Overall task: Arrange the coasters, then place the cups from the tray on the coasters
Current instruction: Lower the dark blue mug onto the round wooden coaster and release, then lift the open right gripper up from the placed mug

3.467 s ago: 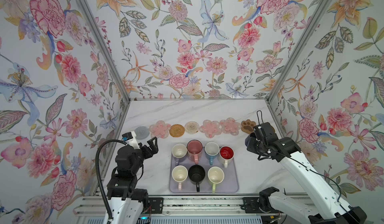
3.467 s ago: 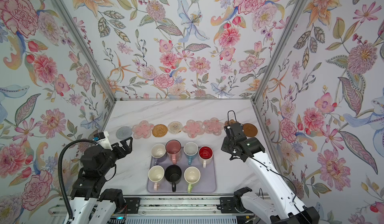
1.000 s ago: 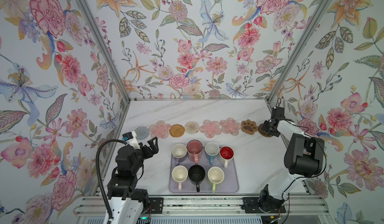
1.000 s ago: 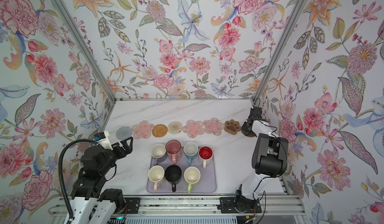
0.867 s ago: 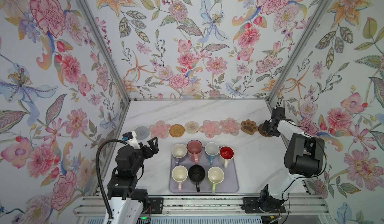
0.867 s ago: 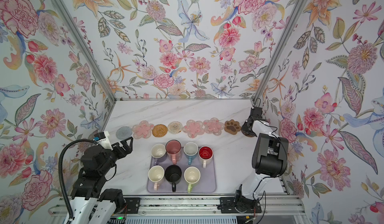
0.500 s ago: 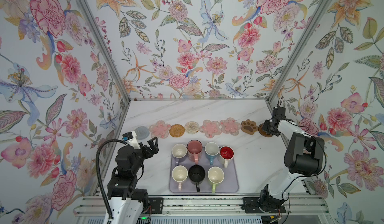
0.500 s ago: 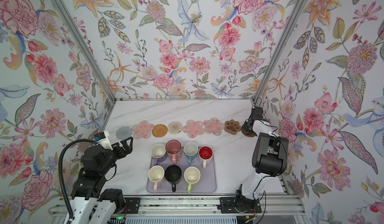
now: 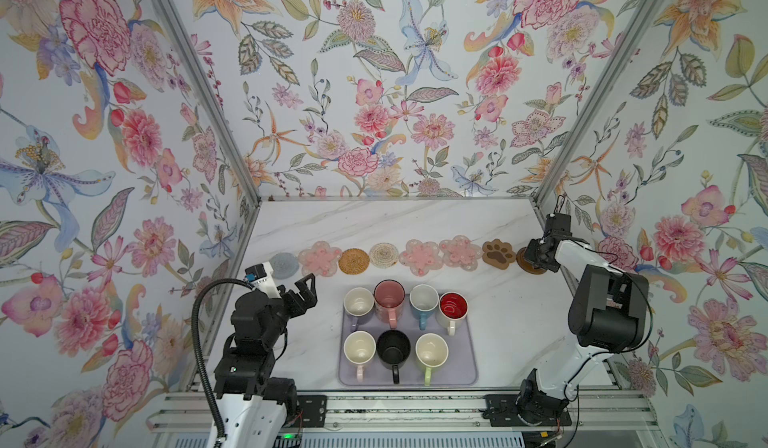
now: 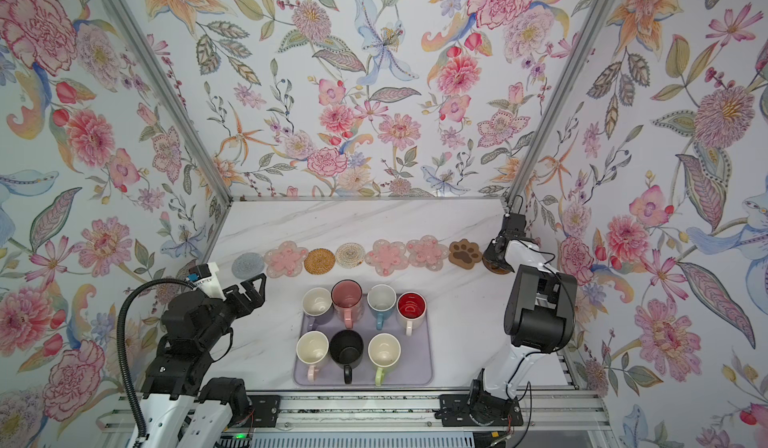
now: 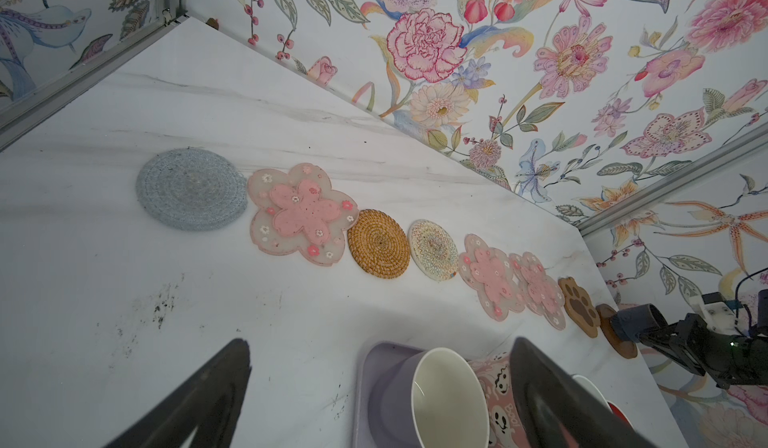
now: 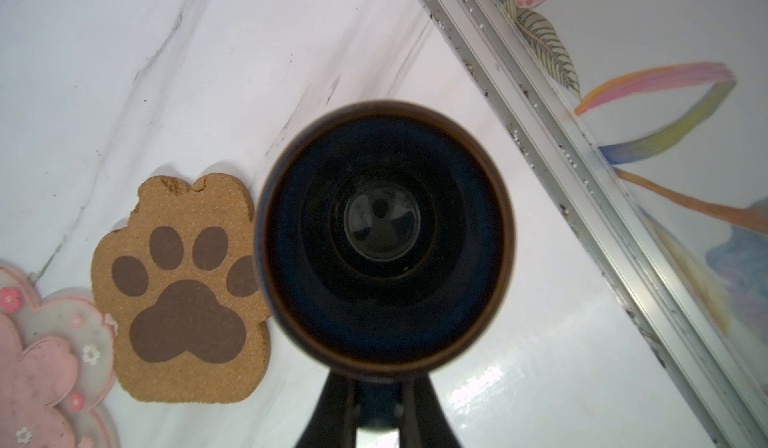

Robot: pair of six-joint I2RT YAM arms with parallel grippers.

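Navy mug (image 12: 382,234) is over the brown disc (image 11: 623,346), pinched by the right hand (image 12: 377,400); left hand (image 9: 301,290) spread wide.

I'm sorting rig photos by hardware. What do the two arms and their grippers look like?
Both arms mix white links with bulky black joint housings. The left arm has a thick black corrugated hose looping up from its base and a white camera mount with a blue connector. The right arm trails thin black cables. The left gripper and right gripper have black, tapered jaws.
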